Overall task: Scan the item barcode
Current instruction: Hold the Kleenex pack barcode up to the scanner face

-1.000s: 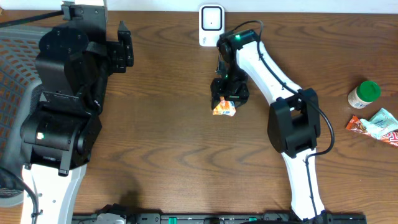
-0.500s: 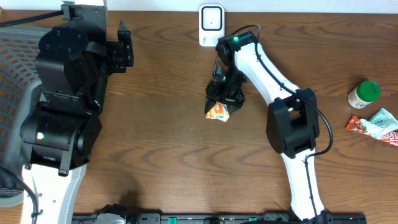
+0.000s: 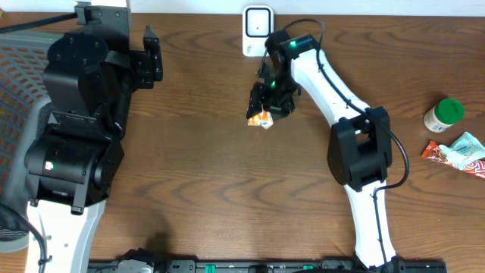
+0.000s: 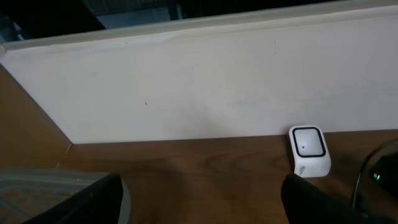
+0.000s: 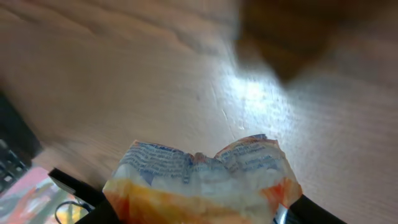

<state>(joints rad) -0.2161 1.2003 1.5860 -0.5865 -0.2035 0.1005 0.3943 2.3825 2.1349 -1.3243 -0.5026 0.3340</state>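
The item, a crumpled orange and white snack packet (image 3: 260, 118), hangs just above the table, below and slightly left of the white barcode scanner (image 3: 258, 30). My right gripper (image 3: 270, 101) is shut on it. In the right wrist view the packet (image 5: 199, 177) fills the lower frame between the dark fingers, small blue print on its top edge, and the right gripper (image 5: 198, 211) clamps its lower part. No barcode shows. My left gripper (image 3: 151, 57) stands open at the far left, holding nothing. In the left wrist view the scanner (image 4: 309, 149) sits at the wall, beyond the left gripper (image 4: 202, 208).
A green-capped bottle (image 3: 442, 115) and a few snack packets (image 3: 458, 152) lie at the table's right edge. A grey mesh surface (image 3: 15, 68) lies behind the left arm. A white wall (image 4: 199, 81) borders the table's far side.
My right gripper has carried the packet up and to the left, closer to the scanner. Its jaws have squeezed in a little on the packet. The left arm has not moved.
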